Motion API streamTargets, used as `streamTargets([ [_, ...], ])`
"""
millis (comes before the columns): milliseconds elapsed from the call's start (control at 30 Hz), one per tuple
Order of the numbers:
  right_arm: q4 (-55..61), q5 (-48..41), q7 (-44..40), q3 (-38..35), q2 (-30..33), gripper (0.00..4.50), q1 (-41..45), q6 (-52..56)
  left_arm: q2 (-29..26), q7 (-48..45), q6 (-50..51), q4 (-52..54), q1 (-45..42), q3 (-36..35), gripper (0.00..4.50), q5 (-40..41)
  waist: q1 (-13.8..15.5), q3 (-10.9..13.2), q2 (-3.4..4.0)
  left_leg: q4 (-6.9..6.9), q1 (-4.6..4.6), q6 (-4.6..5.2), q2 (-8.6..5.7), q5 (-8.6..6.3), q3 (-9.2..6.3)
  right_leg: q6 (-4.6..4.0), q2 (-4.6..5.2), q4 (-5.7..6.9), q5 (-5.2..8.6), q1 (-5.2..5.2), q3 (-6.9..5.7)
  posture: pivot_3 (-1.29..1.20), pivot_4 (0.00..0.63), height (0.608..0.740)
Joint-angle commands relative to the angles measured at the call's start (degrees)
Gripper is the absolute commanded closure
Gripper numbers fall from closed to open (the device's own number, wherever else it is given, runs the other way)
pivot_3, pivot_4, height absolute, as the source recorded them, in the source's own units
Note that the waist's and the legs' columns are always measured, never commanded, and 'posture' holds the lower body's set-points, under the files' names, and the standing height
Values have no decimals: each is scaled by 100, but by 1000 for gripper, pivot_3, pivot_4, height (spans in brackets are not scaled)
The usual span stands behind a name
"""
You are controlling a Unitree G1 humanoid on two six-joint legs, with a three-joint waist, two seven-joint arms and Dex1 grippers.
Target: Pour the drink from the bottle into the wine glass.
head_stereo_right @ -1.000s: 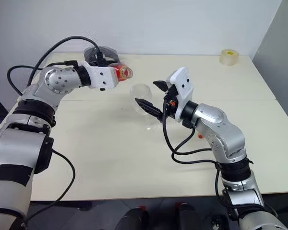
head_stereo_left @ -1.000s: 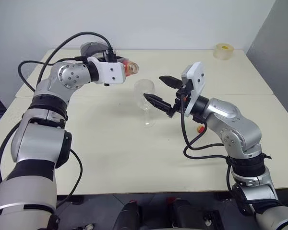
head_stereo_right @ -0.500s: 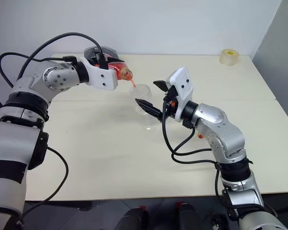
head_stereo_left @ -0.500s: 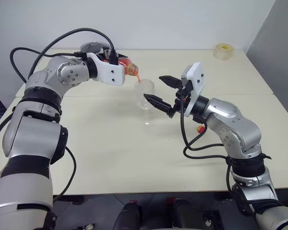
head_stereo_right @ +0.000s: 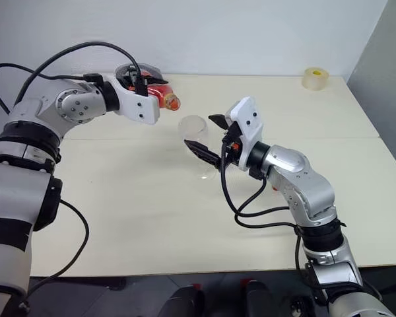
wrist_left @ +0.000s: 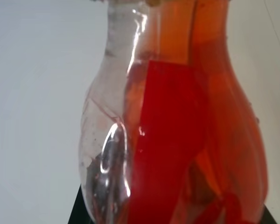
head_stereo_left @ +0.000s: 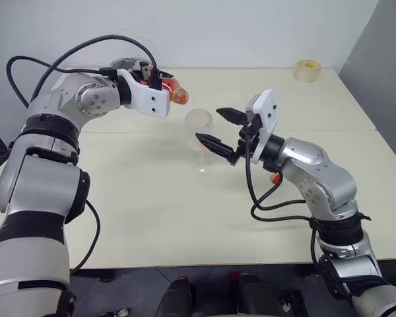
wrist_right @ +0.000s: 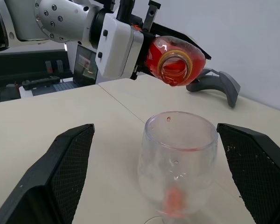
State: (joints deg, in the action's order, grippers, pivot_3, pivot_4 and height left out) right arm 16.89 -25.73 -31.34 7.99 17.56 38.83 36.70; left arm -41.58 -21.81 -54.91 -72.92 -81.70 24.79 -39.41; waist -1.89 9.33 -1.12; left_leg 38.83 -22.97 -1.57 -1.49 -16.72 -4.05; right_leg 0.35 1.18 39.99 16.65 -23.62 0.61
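My left gripper (head_stereo_left: 156, 88) is shut on the bottle (head_stereo_left: 175, 93), which it holds tipped nearly level above the table. The bottle's open mouth (wrist_right: 173, 64) points at the wine glass (head_stereo_left: 199, 125) and sits just up and to the left of its rim. Red-orange drink (wrist_left: 177, 140) fills much of the bottle. A small red pool (wrist_right: 173, 204) lies at the bottom of the glass bowl (wrist_right: 179, 154), with drops on its wall. No stream shows between them. My right gripper (head_stereo_left: 208, 125) is open, with one black finger (wrist_right: 60, 172) on each side of the glass, apart from it.
A roll of tape (head_stereo_left: 307, 70) sits at the table's far right corner. A grey curved object (wrist_right: 214, 86) lies behind the bottle at the back. A small orange-red thing (head_stereo_left: 275, 177) lies on the table (head_stereo_left: 152, 218) under my right forearm.
The left wrist rolled and tipped the bottle's mouth toward the glass. A thin stream fell half a second ago; now none shows. The right gripper stayed put.
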Motion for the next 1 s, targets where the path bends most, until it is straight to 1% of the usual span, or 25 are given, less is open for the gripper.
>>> streamTargets([
  [33, 172, 40, -43, -73, -3, 0, 85, -162, -156, 170, -53, 19, -306, 0, 3206, -10, 0, 0, 0, 0, 0, -1, 0, 0, 0, 0, 0, 0, 0, 0, 0, 0, 150, 740],
  [633, 36, 93, -98, -75, -10, 0, 127, -282, -189, 461, -52, -77, -630, 305, 3206, -363, -1, 0, 0, 1, 0, -1, -1, 1, 0, 0, 0, 2, 0, -1, -3, 0, 150, 740],
  [1000, 36, 161, -145, -94, -52, 0, 114, -298, -208, 595, -67, -103, -674, 403, 3206, -440, -1, 0, 0, 2, -1, -5, -1, 3, 2, 0, 0, 3, 0, -3, -2, 0, 150, 740],
])
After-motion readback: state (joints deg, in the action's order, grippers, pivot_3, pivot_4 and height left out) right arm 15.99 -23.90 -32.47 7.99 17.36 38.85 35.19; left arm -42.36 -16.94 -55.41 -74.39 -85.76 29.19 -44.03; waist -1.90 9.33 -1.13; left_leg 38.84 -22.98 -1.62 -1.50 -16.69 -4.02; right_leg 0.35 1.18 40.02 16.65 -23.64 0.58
